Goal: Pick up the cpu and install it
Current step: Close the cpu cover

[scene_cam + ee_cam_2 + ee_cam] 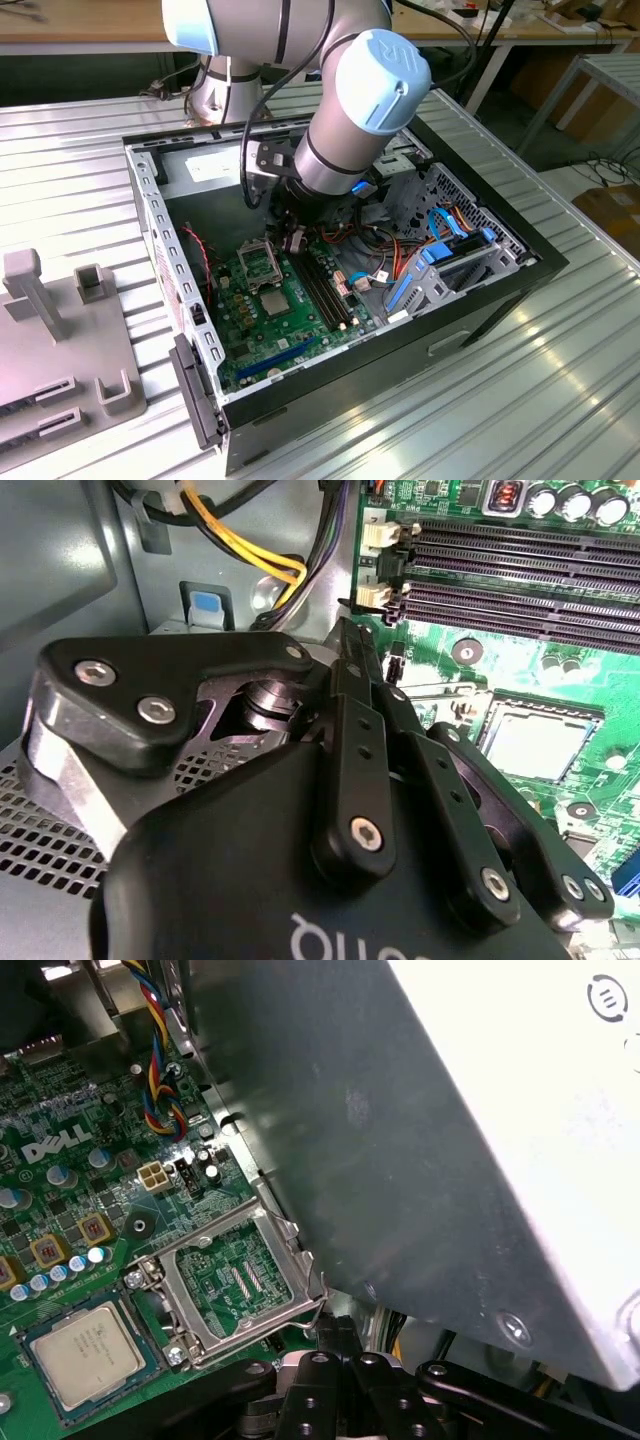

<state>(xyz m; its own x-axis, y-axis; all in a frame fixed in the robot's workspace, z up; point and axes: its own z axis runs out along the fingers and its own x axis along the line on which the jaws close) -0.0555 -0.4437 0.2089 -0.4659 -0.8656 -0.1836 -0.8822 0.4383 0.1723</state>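
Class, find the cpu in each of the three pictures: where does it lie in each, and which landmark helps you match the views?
Exterior view: the cpu lies flat on the green board, at the exterior view's left of the long memory slots.
Second wrist view: the cpu lies beyond the gripper, below the memory slots in the picture.
First wrist view: the cpu lies beside the raised socket frame.
Shared landmark: the green board.

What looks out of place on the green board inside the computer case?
The socket's hinged metal frame stands swung open next to the cpu, which lies flat and uncovered in the socket. This looks unfinished rather than broken. Nothing seems spilled or damaged.
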